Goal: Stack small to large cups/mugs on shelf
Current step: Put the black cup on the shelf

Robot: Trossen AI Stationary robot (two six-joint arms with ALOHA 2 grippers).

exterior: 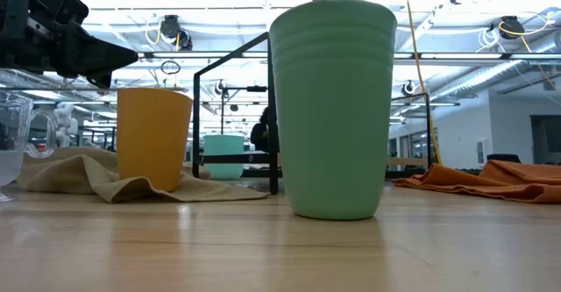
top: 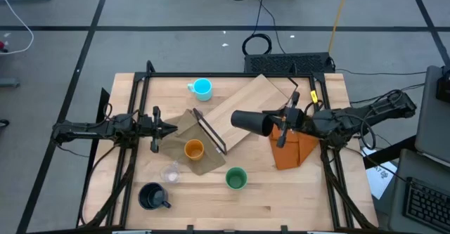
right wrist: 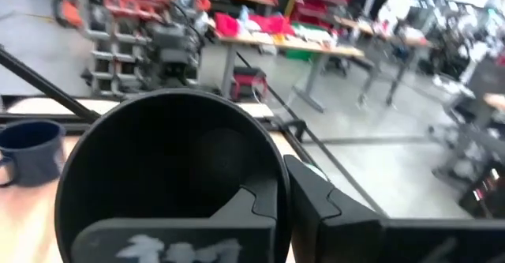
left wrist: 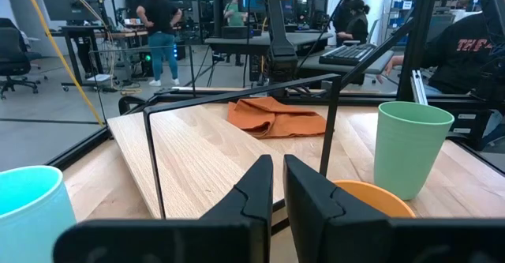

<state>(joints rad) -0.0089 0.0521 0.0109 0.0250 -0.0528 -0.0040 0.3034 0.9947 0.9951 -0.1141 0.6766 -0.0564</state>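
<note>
My right gripper (top: 275, 126) holds the black tumbler (top: 249, 121) on its side in the air above the pale plywood shelf (top: 246, 100), whose black frame (top: 211, 132) stands at its left end. My left gripper (top: 167, 128) hovers shut beside the olive cloth. The cyan mug (top: 202, 88) stands at the far side. On the olive cloth stands the orange cup (top: 194, 150). The green cup (top: 236, 178), clear cup (top: 169, 172) and navy mug (top: 152, 196) stand on the near table. My right gripper holds the black tumbler by its rim (right wrist: 276, 162), with one finger (right wrist: 256, 208) inside the mouth and the other finger (right wrist: 316, 200) outside the wall. The fingers come level from the table's right. The tumbler is lifted clear and lies sideways, its base pointing toward the table's left.
An orange folded cloth (top: 294, 151) lies under my right arm. The olive cloth (top: 190, 132) spreads left of the shelf frame. A black frame rail (top: 225, 74) runs around the table edges. People stand in the room beyond the table.
</note>
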